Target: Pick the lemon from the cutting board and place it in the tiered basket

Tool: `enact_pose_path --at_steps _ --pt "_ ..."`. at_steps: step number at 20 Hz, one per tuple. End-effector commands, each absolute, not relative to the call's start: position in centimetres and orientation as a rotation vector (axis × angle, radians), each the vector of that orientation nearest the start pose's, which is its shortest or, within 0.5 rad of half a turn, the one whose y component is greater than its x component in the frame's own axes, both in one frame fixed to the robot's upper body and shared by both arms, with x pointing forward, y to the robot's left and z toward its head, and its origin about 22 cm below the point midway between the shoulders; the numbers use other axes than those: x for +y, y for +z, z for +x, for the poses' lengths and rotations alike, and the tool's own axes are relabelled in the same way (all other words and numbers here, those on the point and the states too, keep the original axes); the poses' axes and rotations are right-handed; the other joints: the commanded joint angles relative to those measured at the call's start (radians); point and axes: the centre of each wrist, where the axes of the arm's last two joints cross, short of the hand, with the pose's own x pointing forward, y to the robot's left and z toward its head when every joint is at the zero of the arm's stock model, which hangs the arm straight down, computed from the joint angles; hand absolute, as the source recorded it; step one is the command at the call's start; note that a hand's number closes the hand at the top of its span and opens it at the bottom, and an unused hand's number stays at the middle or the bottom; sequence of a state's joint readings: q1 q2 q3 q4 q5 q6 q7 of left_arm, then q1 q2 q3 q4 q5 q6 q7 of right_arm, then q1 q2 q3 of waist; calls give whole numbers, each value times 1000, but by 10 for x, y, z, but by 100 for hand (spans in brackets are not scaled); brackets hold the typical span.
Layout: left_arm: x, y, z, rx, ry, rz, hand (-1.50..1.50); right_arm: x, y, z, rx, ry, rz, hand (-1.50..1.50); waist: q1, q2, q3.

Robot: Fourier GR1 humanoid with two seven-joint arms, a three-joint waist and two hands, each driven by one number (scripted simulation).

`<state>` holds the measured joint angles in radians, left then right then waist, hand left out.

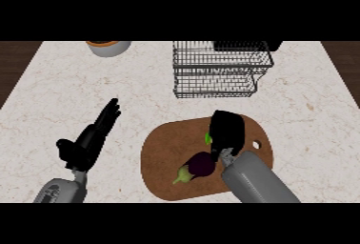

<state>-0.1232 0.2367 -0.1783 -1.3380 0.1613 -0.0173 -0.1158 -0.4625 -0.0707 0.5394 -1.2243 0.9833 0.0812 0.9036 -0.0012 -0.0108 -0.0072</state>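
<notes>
writing: none readable on any item.
right hand (226, 129): over cutting board (165, 155), between 3 and 4 o'clock of frame centre; fingers curled down onto a small yellow-green item.
lemon (208, 138): only a sliver shows at the hand's 9 o'clock edge, on the board; looks gripped, contact mostly hidden.
eggplant (199, 165): dark purple, pale stem, on board at 7 o'clock of right hand, near its wrist.
left hand (90, 138): 9 o'clock side, fingers straight and together, pointing to 1 o'clock, holding nothing.
tiered basket (219, 69): black wire, 12 o'clock of board, well apart.
bowl (108, 46): grey, orange rim, 11 o'clock, cut by the far edge.
</notes>
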Motion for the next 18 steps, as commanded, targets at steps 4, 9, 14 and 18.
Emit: enact_pose_path --at_steps 4,9,14,18 --pt "237 -18 259 -1528 -223 -83 0 -189 26 314 -962 1087 -1071 150 -5 10 8" --pt "242 -23 256 -1518 -220 -66 0 -338 76 329 -1052 1090 -1087 150 -20 20 13" --pt "237 -14 268 -1544 -221 -60 0 -401 111 330 -1362 861 -869 150 -17 17 13" --pt "233 -18 265 -1524 -215 -89 0 -419 151 342 -1571 735 -725 150 7 14 10"
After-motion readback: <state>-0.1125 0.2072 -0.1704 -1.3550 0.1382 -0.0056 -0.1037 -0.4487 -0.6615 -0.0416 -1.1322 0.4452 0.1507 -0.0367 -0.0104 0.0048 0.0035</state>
